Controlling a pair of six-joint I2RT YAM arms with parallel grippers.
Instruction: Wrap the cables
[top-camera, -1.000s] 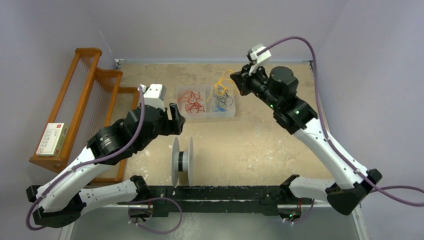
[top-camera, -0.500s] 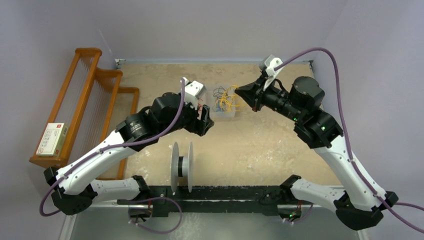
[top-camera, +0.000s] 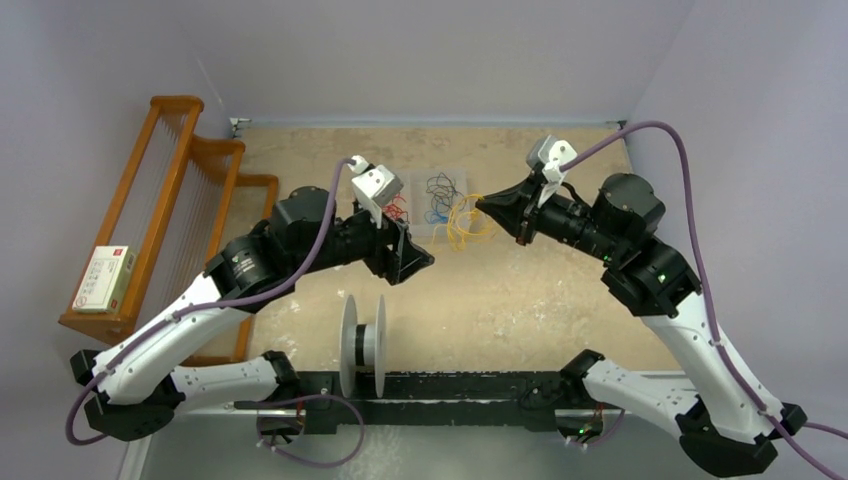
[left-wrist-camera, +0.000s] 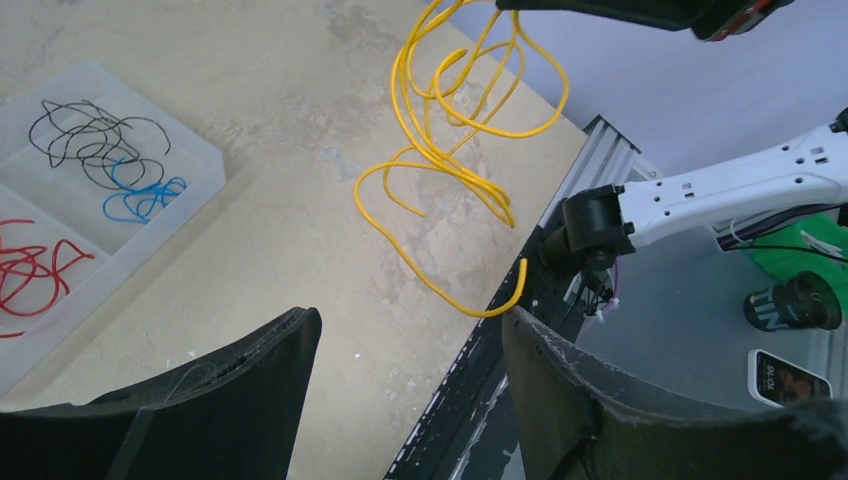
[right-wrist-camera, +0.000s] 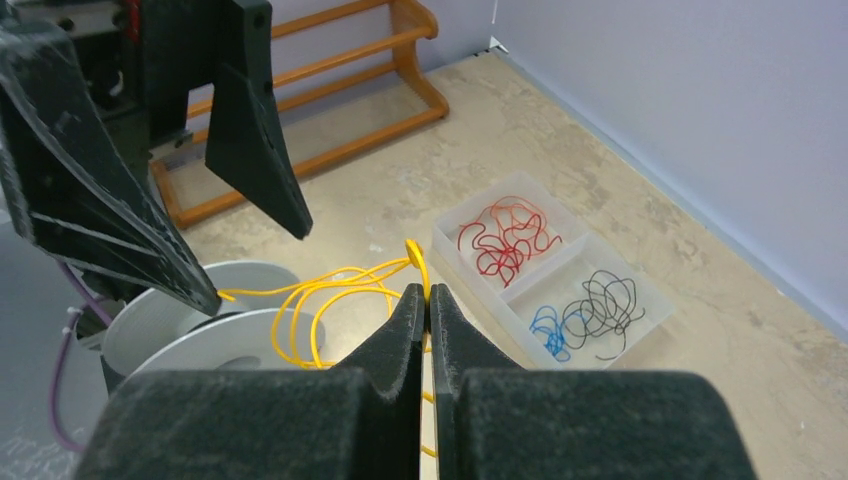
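A curly bundle of yellow cables (top-camera: 462, 222) hangs in the air just right of the tray, pinched near its top by my right gripper (top-camera: 484, 204). In the right wrist view that gripper (right-wrist-camera: 427, 292) is shut on the cables (right-wrist-camera: 330, 295), which loop away toward the white spool (right-wrist-camera: 190, 340). My left gripper (top-camera: 420, 262) is open, left of and below the bundle. In the left wrist view the left gripper (left-wrist-camera: 410, 318) holds nothing, and the lowest end of the cables (left-wrist-camera: 450, 150) hangs just above its right finger (left-wrist-camera: 560, 370). The spool (top-camera: 364, 335) stands upright near the front rail.
A clear two-compartment tray (top-camera: 428, 232) holds red wires (top-camera: 397, 208) and black and blue wires (top-camera: 438, 190). A wooden rack (top-camera: 170, 200) with a small box (top-camera: 105, 278) lines the left edge. The black rail (top-camera: 450, 385) runs along the front.
My right gripper has lifted the yellow cables out of the tray and drawn them rightward and nearer. My left arm has swung right, toward the hanging bundle, still open.
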